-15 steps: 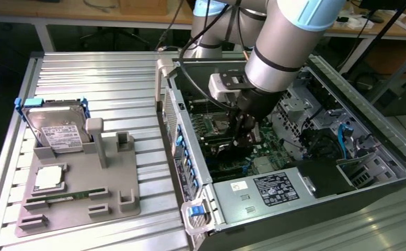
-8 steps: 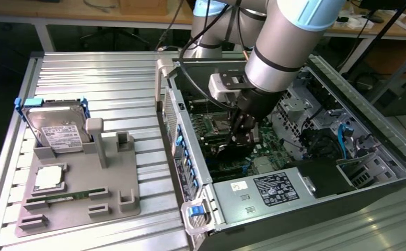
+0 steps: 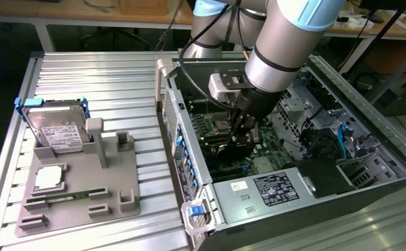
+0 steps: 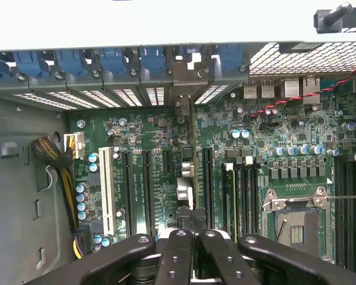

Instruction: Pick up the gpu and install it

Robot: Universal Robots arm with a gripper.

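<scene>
On the exterior view's left, hard drive point(image 3: 55, 128) upright in a grey holder point(image 3: 84, 193), white label too small to read. Below it, green memory stick point(image 3: 56, 197). Ribbed metal desk point(image 3: 98, 78) underneath. Further right, open computer case point(image 3: 188, 157), black-and-white sticker point(image 3: 276, 188) on the power supply (print illegible). Inside the case, pincer point(image 3: 243, 137) point(image 4: 194, 233) clamped narrow on the gpu point(image 3: 232, 151) point(image 4: 186, 74), card held edge-on just over the motherboard point(image 4: 285, 148) slots. Behind, wooden worktops, cables, dark floor.
</scene>
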